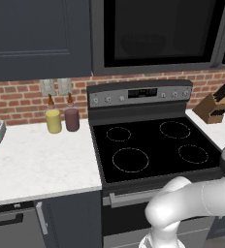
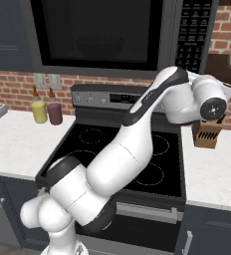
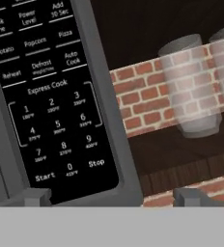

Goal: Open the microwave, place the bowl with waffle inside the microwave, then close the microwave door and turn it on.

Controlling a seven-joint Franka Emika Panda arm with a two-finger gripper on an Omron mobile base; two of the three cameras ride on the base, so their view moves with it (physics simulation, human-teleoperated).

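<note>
The gripper hangs with its fingers spread wide and nothing between them, just in front of the keypad on the right side of the microwave. The hand view looks onto the lower keys, with Start at the bottom left and Stop at the bottom right. Beyond the panel, two frosted glasses stand on a dark shelf against the brick wall. Below the arm lies the stove, its burners bare, with a knife block just to its right. Further left on the counter stand a yellow jar and a maroon jar, touching or nearly so. The door is shut, and behind its dark glass a bowl shows faintly; the waffle is too dim to make out. So the loading looks done and the start press is likely next. The keys are flat and stiff, so they want a short, square push with one fingertip; fingers drawn together would aim better than spread ones. The bowl, probably hard, fairly heavy and breakable, would be taken by its rim, but needs no handling now.
</note>
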